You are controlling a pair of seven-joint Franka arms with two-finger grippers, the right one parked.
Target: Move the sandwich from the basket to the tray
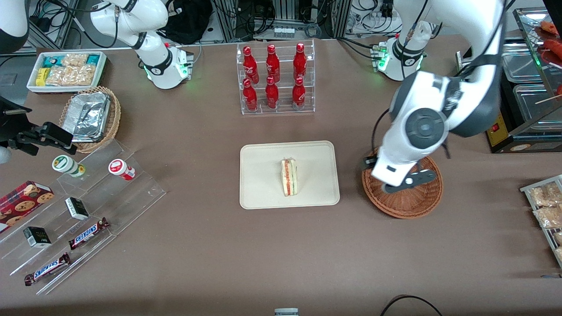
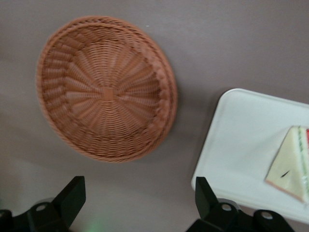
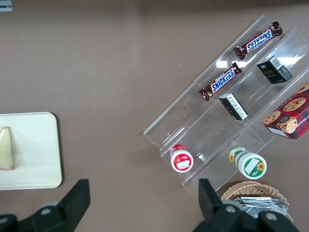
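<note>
My gripper [image 1: 406, 181] hangs above the reddish-brown wicker basket [image 2: 106, 87], fingers [image 2: 70, 195] spread wide with nothing between them. The basket is bare inside. The sandwich [image 1: 289, 177] lies near the middle of the cream tray [image 1: 263, 193], resting on its side with the red and green filling showing along the cut edge. As I judge it, the placing is done and the sandwich is already on the tray
</note>
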